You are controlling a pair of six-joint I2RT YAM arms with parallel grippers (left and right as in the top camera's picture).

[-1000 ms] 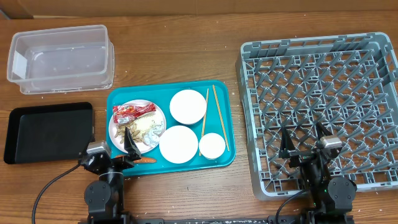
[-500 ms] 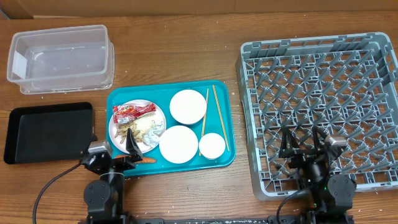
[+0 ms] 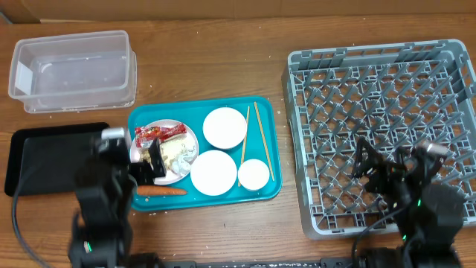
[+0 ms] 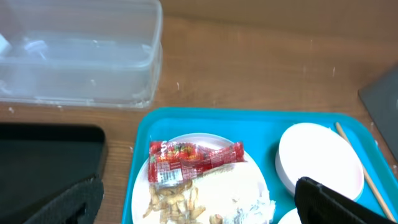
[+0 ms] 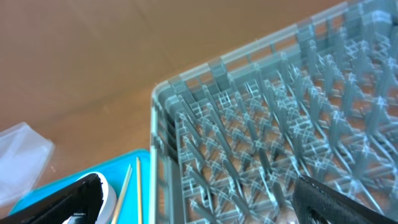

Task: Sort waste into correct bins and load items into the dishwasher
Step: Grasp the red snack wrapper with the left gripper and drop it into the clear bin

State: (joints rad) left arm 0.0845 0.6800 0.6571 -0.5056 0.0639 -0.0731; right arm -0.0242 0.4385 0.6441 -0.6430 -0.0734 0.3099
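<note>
A white plate (image 3: 141,159) on the teal serving tray holds a red wrapper (image 3: 158,132), beige scraps (image 3: 169,153) and white tissue (image 3: 187,152). An orange carrot (image 3: 160,190) lies on the tray's front left. Two white bowls (image 3: 224,127) (image 3: 213,172), a small cup (image 3: 253,174) and chopsticks (image 3: 253,134) share the tray. My left gripper (image 3: 132,158) is open and empty above the plate; its wrist view shows the wrapper (image 4: 196,155) and scraps (image 4: 177,199) between the fingers (image 4: 199,208). My right gripper (image 3: 383,162) is open and empty over the grey dish rack (image 3: 379,97).
A clear tub (image 3: 74,71) stands at the back left, with a black tray (image 3: 44,160) in front of it, left of the teal tray (image 3: 264,112). The right wrist view shows the rack's corner (image 5: 186,106) and the chopsticks (image 5: 127,186) beside it.
Both arms have lifted off the front edge. The left gripper moved back over the plate, uncovering the carrot. The right gripper moved right over the rack.
</note>
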